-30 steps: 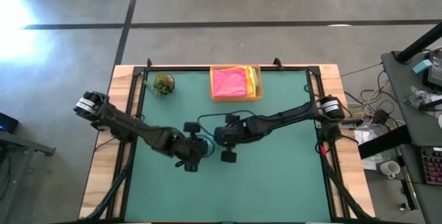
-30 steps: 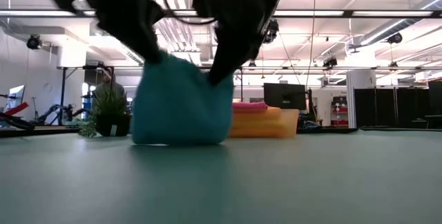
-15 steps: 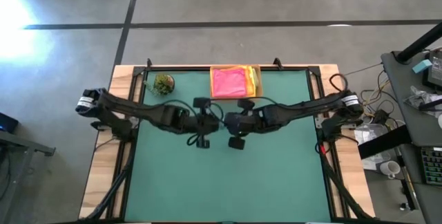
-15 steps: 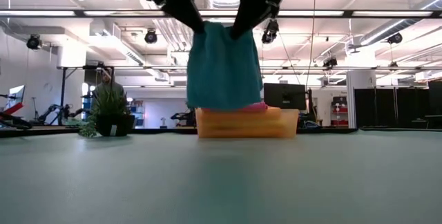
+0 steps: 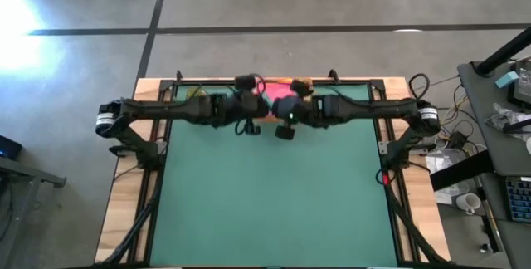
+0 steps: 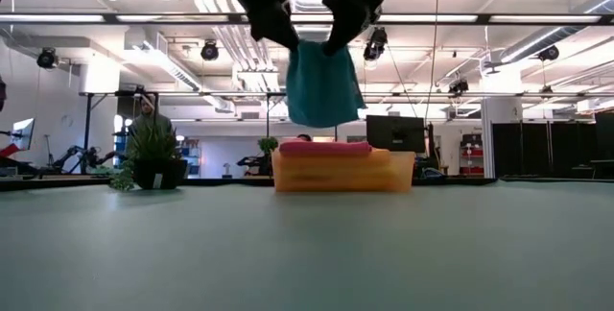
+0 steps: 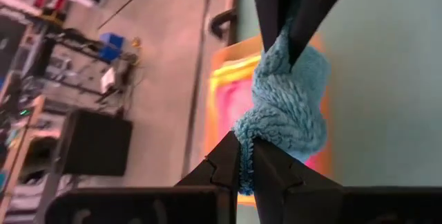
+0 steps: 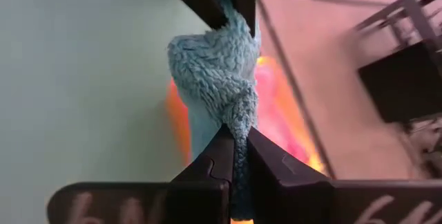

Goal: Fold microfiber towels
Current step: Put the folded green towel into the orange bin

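Observation:
The teal towel [image 6: 324,85] hangs in the air between my two grippers, over the tan tray [image 6: 341,171] at the table's far edge. My left gripper [image 7: 245,151] and my right gripper [image 8: 235,144] are both shut on its top, close together. In the high view the two grippers [image 5: 267,107] cover the teal towel. A pink towel [image 6: 336,146] lies on top of the stack in the tray, with yellow cloth [image 7: 228,72] at its edge. The other towels are hidden. My left gripper pinches the teal towel's bunched top edge [image 7: 250,131] between its two fingers, slanting down from the left. The towel hangs below, clear of the table and the tray. My right gripper pinches the same bunched top edge [image 8: 238,113] a little to the right, slanting down from the right. The short stretch of cloth between the two holds is slack and puckered.
The small green plant [image 6: 153,155] stands at the far left of the table, left of the tray. The green mat [image 5: 274,194] spreads out on the near side of the arms. A person [image 6: 144,109] shows in the room behind.
Both grippers have gone up and toward the table's far edge, staying shut on the teal towel. The towel, whose lower part lay on the mat, is now lifted clear and hangs above the tray.

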